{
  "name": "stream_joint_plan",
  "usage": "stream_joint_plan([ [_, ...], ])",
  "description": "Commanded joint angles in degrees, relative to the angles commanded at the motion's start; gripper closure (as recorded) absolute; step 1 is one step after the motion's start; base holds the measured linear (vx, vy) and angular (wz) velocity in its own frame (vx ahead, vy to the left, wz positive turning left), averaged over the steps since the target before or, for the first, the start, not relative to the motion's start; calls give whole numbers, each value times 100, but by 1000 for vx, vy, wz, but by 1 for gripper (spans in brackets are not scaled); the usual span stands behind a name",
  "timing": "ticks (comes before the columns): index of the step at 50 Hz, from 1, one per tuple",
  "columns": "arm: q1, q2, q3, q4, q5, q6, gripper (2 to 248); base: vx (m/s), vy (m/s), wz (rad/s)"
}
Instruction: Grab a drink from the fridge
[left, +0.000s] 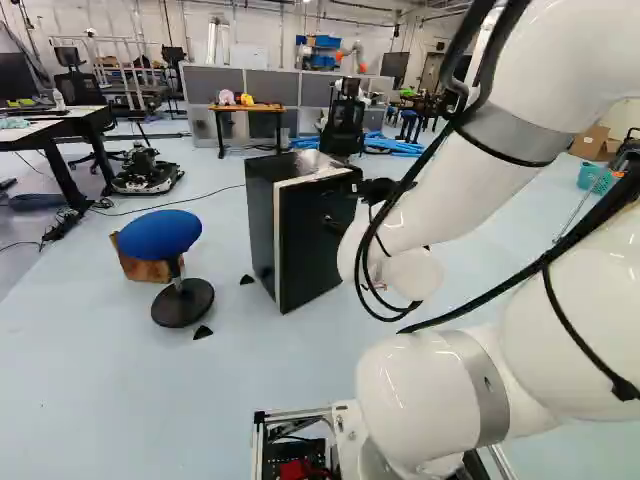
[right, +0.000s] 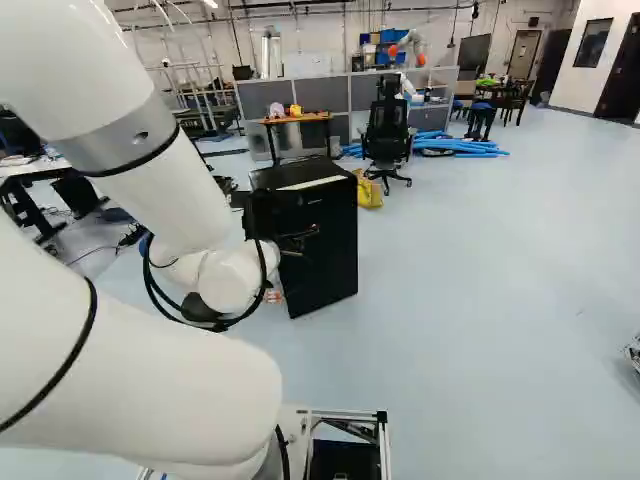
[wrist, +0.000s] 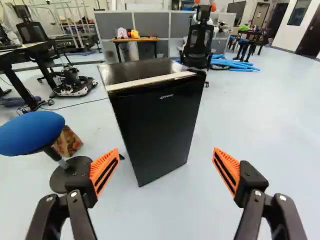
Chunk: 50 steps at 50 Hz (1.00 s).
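Two jaws, wide apart, and standing ahead of them, the black fridge (wrist: 170, 107), shut! Drink's out of sight, presumably inside. That door (wrist: 152, 132) looks slick and stiff, likely held by its seal: hook an edge, probably the left.

Glossy white arm (left: 435, 190), grey bands (left: 512, 136), looping black cables (left: 461, 45).

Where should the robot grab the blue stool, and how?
Probably by the slim post under the seat: come in level from the near side, since a box stands behind, pincer open around it. The seat looks too wide and fat to pinch.
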Motion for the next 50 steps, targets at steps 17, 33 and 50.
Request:
stream_joint_plan([
  [17, 0, 0, 0, 0, 0, 0, 3, 43, -3, -2],
  [33, 0, 0, 0, 0, 0, 0, 3, 2, -1, 0],
  [50, 0, 0, 0, 0, 0, 0, 3, 30, -20, 49],
])
